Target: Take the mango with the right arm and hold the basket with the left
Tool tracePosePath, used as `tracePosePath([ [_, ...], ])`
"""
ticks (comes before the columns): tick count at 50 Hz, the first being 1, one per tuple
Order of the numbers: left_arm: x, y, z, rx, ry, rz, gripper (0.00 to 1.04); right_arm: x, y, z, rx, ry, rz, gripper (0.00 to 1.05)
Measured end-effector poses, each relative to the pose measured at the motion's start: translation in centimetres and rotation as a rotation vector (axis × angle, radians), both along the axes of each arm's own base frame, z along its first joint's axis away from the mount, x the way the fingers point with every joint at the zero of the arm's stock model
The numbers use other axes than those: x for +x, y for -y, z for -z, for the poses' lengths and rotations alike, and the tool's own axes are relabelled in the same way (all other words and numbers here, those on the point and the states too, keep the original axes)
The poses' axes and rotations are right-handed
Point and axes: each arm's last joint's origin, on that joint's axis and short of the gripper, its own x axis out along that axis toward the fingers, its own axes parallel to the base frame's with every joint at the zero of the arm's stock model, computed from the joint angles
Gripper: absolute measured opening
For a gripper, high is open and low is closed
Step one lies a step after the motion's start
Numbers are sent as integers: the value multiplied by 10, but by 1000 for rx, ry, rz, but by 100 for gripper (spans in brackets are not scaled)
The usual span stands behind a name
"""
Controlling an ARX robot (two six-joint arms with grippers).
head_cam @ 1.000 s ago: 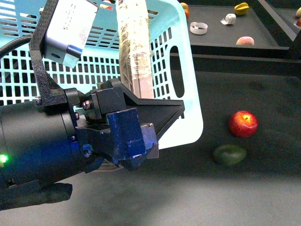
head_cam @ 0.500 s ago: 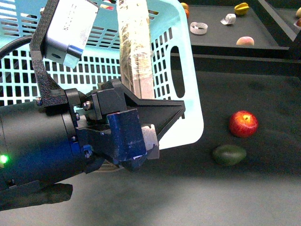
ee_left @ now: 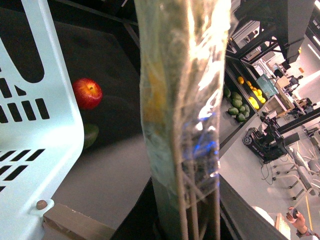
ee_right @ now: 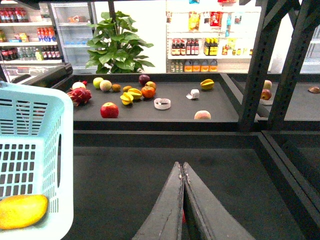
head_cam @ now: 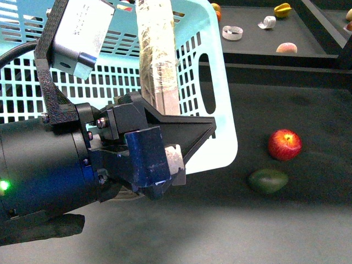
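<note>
— Near the basket (head_cam: 220,110), where is the mango (ee_right: 22,210)?
— Low against its slotted wall, in the right wrist view. Inside or outside, I cannot tell.
— And the left gripper (head_cam: 168,160)?
— Clamped on the basket's taped handle (head_cam: 158,60), which runs down between its blue fingers (head_cam: 144,159).
— The right gripper (ee_right: 183,169)?
— Pinched closed on nothing, away from the basket.
— Anything else?
— A red apple (head_cam: 285,144) and a green avocado (head_cam: 268,180), off to the basket's right.

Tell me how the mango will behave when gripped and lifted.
The mango looks smooth and glossy, so it may slip in a pinch. Its rounded, elongated shape suggests it could roll or pivot if nudged, though the basket wall behind it might stop that.
</note>
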Motion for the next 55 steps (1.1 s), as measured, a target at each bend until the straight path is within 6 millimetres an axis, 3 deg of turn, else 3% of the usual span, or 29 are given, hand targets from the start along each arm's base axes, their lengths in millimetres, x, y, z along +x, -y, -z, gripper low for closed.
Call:
tracePosePath([
  [12,0,0,0,-1,-1,0,14,-11,0,3,0,-6,-3,2],
  [48,0,0,0,0,0,0,14,-11,0,3,0,-8,-3,2],
  [55,0,0,0,0,-1,0,14,-11,0,3,-2,-8,-3,21],
])
